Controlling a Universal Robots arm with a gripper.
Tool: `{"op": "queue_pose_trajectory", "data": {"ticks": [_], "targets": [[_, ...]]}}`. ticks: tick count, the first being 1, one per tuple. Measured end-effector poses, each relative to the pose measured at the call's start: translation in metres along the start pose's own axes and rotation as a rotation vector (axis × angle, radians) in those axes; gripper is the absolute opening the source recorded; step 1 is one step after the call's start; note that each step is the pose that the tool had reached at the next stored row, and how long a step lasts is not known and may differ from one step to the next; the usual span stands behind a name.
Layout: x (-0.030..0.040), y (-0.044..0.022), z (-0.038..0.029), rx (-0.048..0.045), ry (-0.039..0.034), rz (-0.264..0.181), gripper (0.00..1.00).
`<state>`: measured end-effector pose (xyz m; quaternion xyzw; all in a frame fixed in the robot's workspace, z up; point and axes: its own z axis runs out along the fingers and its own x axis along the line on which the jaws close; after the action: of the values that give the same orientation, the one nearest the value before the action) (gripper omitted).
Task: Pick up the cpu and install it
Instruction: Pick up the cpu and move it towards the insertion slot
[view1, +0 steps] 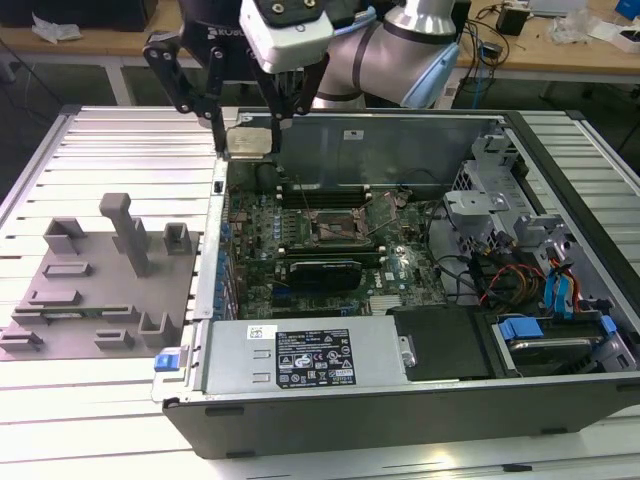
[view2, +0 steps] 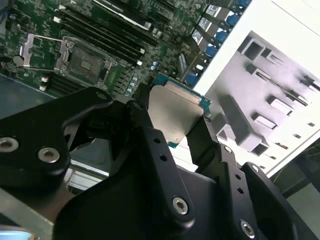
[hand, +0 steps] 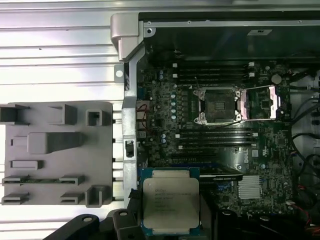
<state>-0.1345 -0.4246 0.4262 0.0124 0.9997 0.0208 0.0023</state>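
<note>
Gripper (view1: 248, 148) clamped on the cpu (view1: 250, 138), raised over the corner of the open case (view1: 420, 150) at the exterior view's left. In the second wrist view the black fingers (view2: 145, 122) press the cpu's opposite edges, silvery lid facing the camera. The socket (view1: 335, 232) on the motherboard sits well apart from the chip, its cover apparently swung open. A grey fixture (view1: 100, 290) lies beside the case.
</note>
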Motion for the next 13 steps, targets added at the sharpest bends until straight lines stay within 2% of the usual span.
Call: {"op": "queue_pose_trajectory", "data": {"ticks": [7, 8, 10, 13], "targets": [[-0.0246, -0.0017, 0.0, 0.0, 0.0011, 0.0, 0.54], [-0.0318, -0.0021, 0.0, 0.0001, 0.0013, 0.0, 0.54], [-0.038, -0.0024, 0.0, 0.0, 0.0015, 0.0, 0.54], [-0.0522, -0.0033, 0.0001, 0.0, 0.0018, 0.0, 0.54]]}}
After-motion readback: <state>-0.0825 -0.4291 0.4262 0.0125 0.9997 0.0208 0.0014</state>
